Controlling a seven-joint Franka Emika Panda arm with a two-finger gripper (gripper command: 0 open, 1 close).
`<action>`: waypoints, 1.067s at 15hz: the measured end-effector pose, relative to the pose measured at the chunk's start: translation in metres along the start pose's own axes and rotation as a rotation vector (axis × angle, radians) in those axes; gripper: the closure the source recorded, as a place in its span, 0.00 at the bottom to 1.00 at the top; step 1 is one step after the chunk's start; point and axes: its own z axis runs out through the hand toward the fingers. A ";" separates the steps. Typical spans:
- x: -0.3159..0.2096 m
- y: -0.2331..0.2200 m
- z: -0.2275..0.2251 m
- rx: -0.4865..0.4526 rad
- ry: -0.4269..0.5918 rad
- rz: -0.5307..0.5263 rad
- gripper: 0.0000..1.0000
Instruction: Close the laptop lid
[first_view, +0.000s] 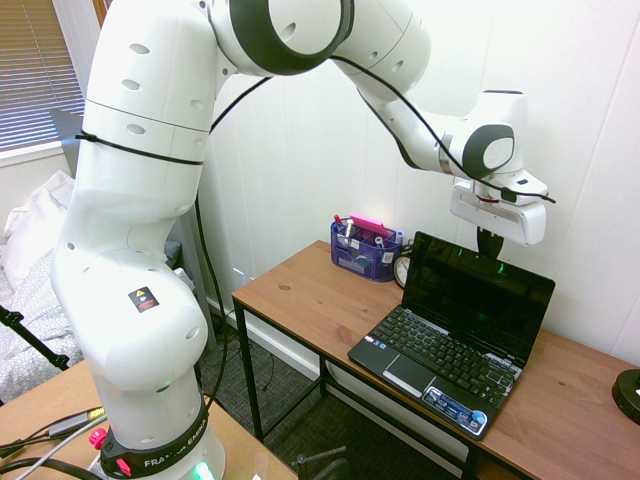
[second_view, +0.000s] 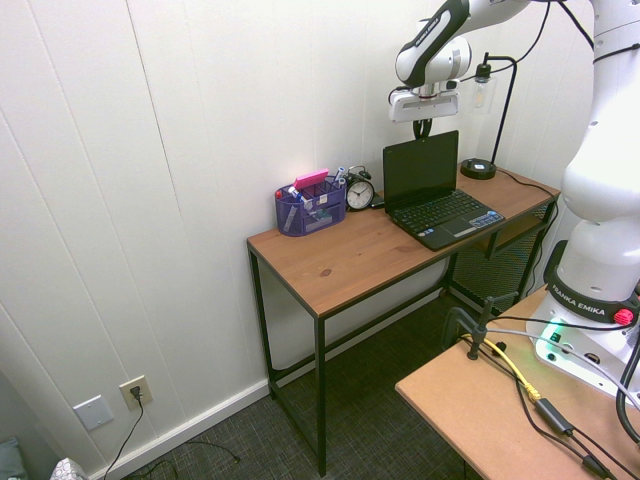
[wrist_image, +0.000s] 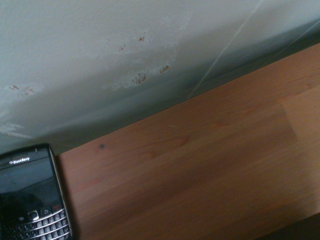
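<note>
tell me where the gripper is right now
In both exterior views the gripper hangs just behind the top edge of the open laptop lid, between lid and wall.

A home study corner is showing here, set against a white panelled wall (second_view: 180, 180). A narrow wooden desk (second_view: 350, 255) on black metal legs is standing flush to that wall, over dark carpet (second_view: 250, 440). On the desk an open netbook (second_view: 435, 195) is sitting, with a small alarm clock (second_view: 359, 192) just beside it and a blue mesh organiser (second_view: 308, 205) of pens lying further along. A wall socket (second_view: 134, 391) is sitting low beside the desk. A blinded window (first_view: 35, 70) is showing well off to the desk's side.
</note>
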 end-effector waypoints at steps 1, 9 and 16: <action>-0.002 0.004 0.002 -0.004 -0.004 0.001 1.00; -0.024 0.080 0.006 -0.019 -0.024 0.026 1.00; -0.046 0.139 0.044 -0.057 -0.050 0.048 1.00</action>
